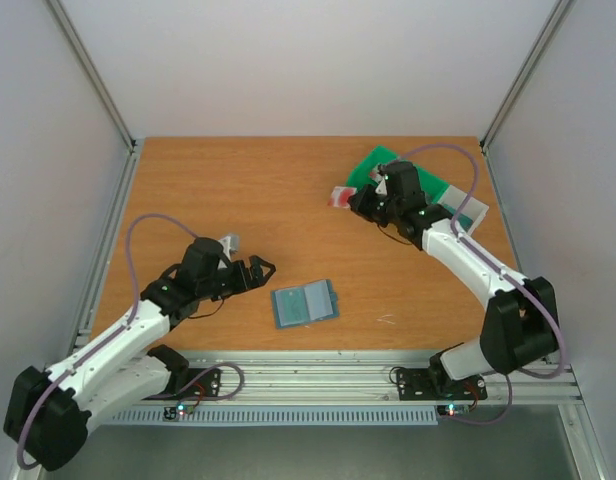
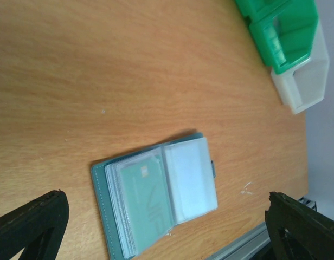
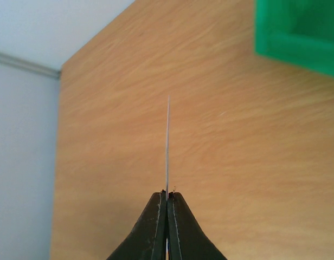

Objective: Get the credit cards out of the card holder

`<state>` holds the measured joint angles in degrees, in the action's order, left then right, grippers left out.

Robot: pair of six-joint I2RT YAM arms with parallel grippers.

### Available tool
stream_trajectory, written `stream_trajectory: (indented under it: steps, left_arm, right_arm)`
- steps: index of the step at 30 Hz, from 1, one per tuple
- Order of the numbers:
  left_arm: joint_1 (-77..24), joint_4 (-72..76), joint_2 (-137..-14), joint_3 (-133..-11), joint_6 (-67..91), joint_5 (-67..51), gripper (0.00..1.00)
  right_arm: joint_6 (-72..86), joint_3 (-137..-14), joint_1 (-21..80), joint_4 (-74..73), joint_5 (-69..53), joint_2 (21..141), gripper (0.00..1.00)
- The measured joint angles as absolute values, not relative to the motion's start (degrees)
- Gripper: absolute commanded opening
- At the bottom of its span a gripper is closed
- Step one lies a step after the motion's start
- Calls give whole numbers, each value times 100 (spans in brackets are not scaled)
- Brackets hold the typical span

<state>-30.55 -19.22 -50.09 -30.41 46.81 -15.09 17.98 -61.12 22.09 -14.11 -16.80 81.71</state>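
Observation:
The slate-blue card holder (image 1: 304,303) lies open on the table near the front edge. In the left wrist view the card holder (image 2: 156,195) shows clear sleeves with a teal card (image 2: 142,197) in the left stack. My left gripper (image 1: 260,270) is open and empty, just left of the holder. My right gripper (image 1: 356,200) is shut on a reddish-pink card (image 1: 339,196), held above the table near the green bin. In the right wrist view the card (image 3: 167,146) shows edge-on between the shut fingers (image 3: 154,227).
A green and white compartment bin (image 1: 433,200) stands at the back right, partly under the right arm; it also shows in the left wrist view (image 2: 286,38) and the right wrist view (image 3: 297,30). The table's front rail (image 1: 318,375) runs close in front of the holder.

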Motion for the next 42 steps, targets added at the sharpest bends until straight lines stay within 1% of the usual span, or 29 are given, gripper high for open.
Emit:
stream_trajectory:
  steps: [9, 17, 28, 42]
  left_arm:
    - [-3055, -1787, -5900, -3041, 4495, -2075, 99]
    - [-3055, -1658, -6112, -3041, 4469, -2311, 99]
    - [-3055, -1601, -6112, -3041, 4473, -2318, 99]
    - [-3055, -1470, -6112, -3041, 4571, -2342, 99]
  right_arm:
    - [1385, -7181, 1518, -1911, -797, 9286, 1]
    - [1229, -8016, 1037, -2246, -364, 10169, 1]
    - [1170, -8626, 642, -2403, -504, 10921, 1]
    - [1197, -9598, 578, -2486, -740, 11684, 1]
